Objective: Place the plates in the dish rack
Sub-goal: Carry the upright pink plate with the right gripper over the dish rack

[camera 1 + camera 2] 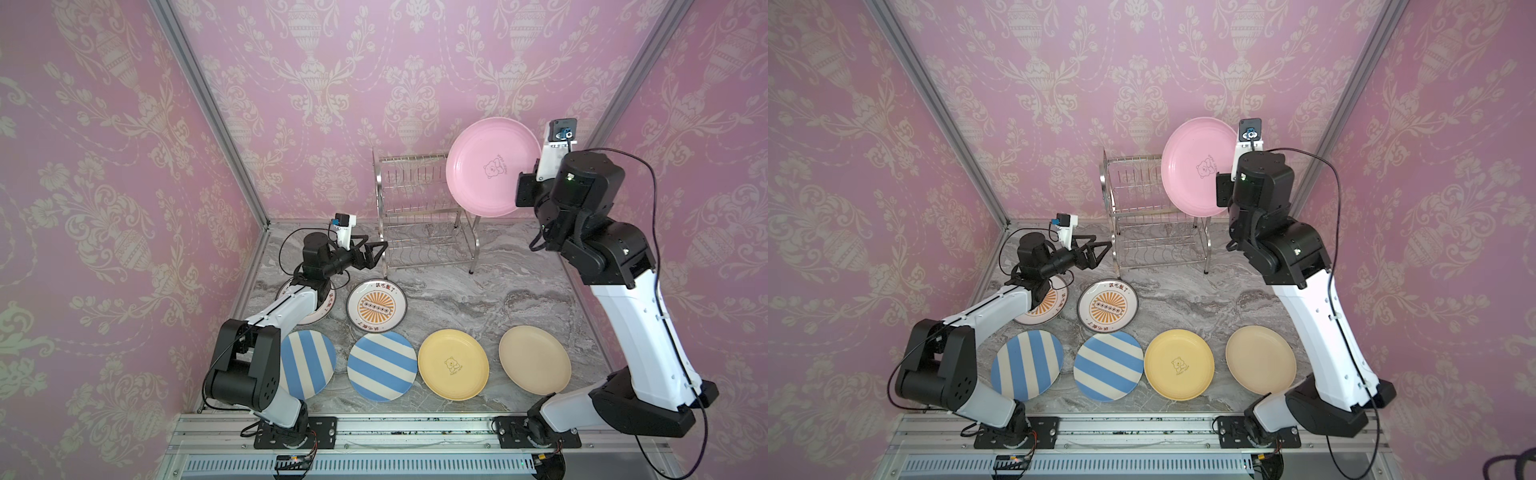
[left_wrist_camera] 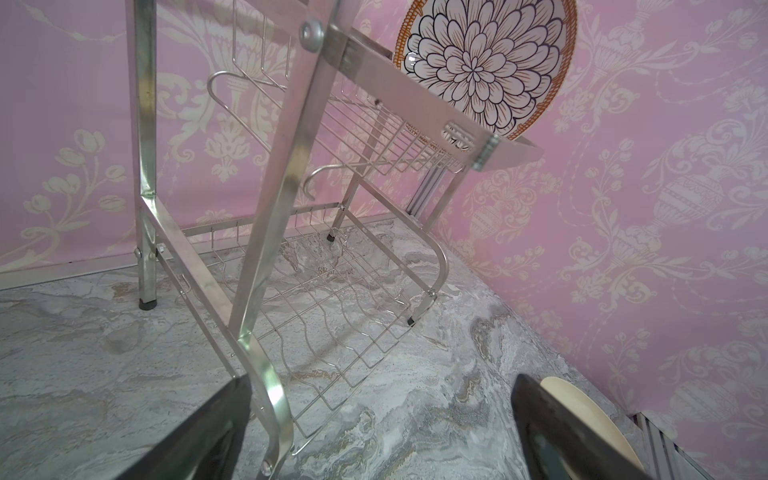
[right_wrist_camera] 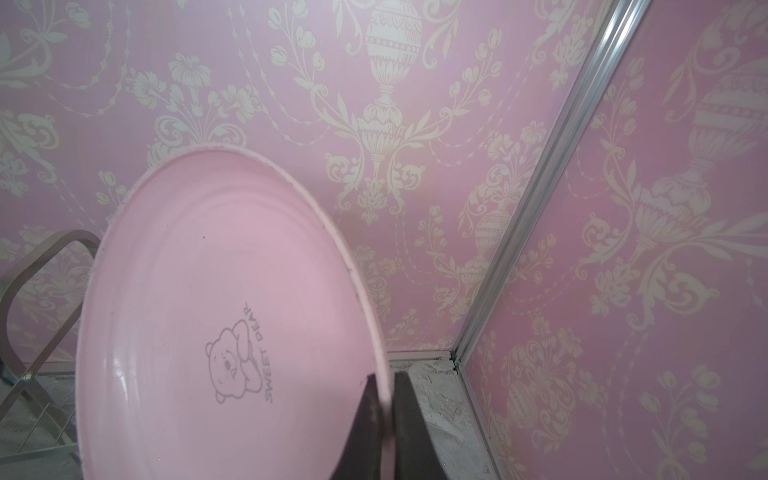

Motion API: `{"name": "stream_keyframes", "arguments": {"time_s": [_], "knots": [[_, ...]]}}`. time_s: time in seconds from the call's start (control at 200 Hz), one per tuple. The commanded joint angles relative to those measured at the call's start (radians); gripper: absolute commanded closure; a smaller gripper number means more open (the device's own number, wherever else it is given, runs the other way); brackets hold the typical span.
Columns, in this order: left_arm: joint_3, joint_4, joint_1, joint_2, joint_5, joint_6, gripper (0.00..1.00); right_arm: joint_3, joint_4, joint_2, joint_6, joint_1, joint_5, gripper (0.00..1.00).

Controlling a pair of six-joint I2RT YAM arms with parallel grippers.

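My right gripper (image 3: pixel 384 399) is shut on the rim of the pink plate (image 1: pixel 490 166) and holds it on edge, high beside the right end of the dish rack (image 1: pixel 419 216). A flower-patterned plate (image 2: pixel 486 62) stands in the rack's upper tier. At the left end of the lower tier, my left gripper (image 1: pixel 372 251) is open and holds nothing; the rack's curved side frame (image 2: pixel 274 399) runs close by one finger. Flat on the table lie two sunburst plates (image 1: pixel 376 306) (image 1: pixel 326 309), two blue-striped plates (image 1: pixel 307 363) (image 1: pixel 382 368), a yellow plate (image 1: pixel 453 363) and a beige plate (image 1: pixel 534 359).
Pink wallpapered walls with aluminium corner posts (image 1: pixel 208 108) close in the marble table (image 1: pixel 478 299) on three sides. The left arm lies over the left sunburst plate and part of a striped plate. Both arm bases sit on the front rail (image 1: pixel 415 428).
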Motion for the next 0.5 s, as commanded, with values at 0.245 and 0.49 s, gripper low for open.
{"name": "stream_keyframes", "arguments": {"time_s": [0.245,0.49], "knots": [[-0.017,-0.024,0.014,-0.049,0.008,0.036,0.01,0.031,0.628,0.17,-0.477,0.048,0.299,1.0],[-0.014,0.03,0.014,-0.033,0.024,-0.002,0.01,0.044,0.988,0.323,-0.804,0.072,0.354,1.0]]}}
